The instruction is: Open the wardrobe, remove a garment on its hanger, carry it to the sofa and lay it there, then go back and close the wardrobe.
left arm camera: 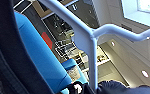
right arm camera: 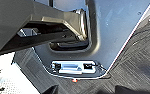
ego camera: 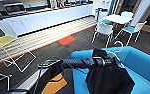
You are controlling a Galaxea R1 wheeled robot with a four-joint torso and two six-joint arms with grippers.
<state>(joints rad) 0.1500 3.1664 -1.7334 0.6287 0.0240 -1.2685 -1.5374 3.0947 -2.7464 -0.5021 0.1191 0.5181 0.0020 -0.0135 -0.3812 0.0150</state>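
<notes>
The left arm reaches across the head view with its left tool (ego camera: 108,60) closed on the white hanger (ego camera: 117,51), and the black garment (ego camera: 108,78) hangs from it over the seat of the blue sofa (ego camera: 141,65). In the left wrist view the hanger (left arm camera: 92,47) rises beside the sofa (left arm camera: 38,57); no writing is legible. The right tool is open.

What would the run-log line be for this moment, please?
stage: carry | left gripper: at hanger | garment: hanging above sofa | laid down: not yet
</notes>
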